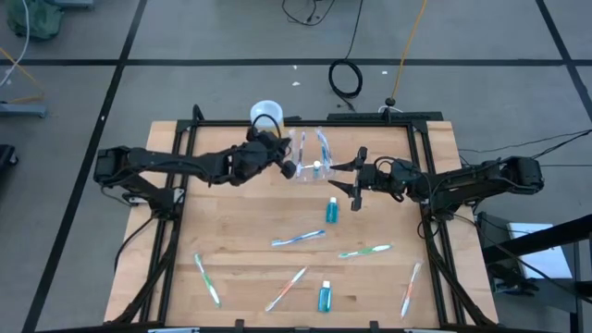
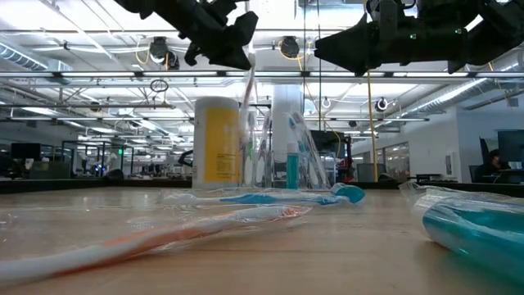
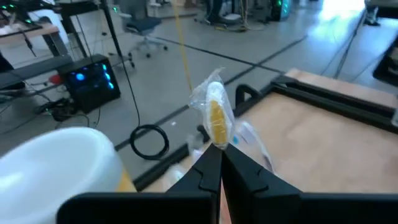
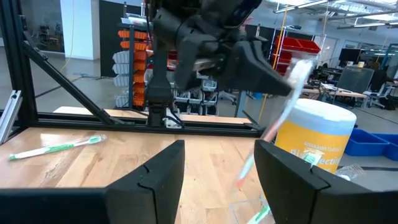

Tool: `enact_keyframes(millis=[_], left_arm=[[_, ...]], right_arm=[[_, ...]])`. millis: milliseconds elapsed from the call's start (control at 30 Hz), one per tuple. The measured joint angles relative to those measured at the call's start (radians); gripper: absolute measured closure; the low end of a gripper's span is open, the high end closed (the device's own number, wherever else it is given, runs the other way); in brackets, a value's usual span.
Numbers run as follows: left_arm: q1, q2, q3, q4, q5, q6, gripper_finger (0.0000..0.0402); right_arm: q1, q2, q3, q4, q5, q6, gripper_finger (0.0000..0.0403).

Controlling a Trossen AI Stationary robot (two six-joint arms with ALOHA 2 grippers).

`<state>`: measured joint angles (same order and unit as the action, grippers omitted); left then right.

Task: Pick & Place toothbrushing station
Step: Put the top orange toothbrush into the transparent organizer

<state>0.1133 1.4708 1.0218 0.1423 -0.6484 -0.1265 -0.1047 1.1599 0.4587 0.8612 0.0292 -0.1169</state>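
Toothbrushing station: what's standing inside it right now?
The toothbrushing station holds a small teal tube and wrapped toothbrushes upright. The left gripper is shut on another wrapped toothbrush above it. Its slots are visible from above.

Around me lies grey floor (image 1: 185,37) with dark lines, a coiled black cable (image 1: 346,79), and ceiling lights (image 2: 98,33) overhead.

yellow-orange cup (image 2: 218,141) with white top, pale wood table (image 1: 250,222), teal tubes (image 1: 331,210)

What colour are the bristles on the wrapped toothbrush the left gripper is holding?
Yellow-orange, inside clear wrap on the wrapped toothbrush pinched by the left gripper. The left wrist view shows it best.
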Motion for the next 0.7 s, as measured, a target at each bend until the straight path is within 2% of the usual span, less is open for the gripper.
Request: enact_keyframes(millis=[367,700], left_arm=[[0.048,0.019,0.0,0.018,0.044,-0.003,0.0398],[0.07,0.164,0.0,0.072,0.023,-0.009,0.0397]], right_arm=[[0.0,0.0,0.0,0.002,0.0,0.0,0.0216],[0.0,0.0,0.0,0.002,0.0,0.0,0.0216]])
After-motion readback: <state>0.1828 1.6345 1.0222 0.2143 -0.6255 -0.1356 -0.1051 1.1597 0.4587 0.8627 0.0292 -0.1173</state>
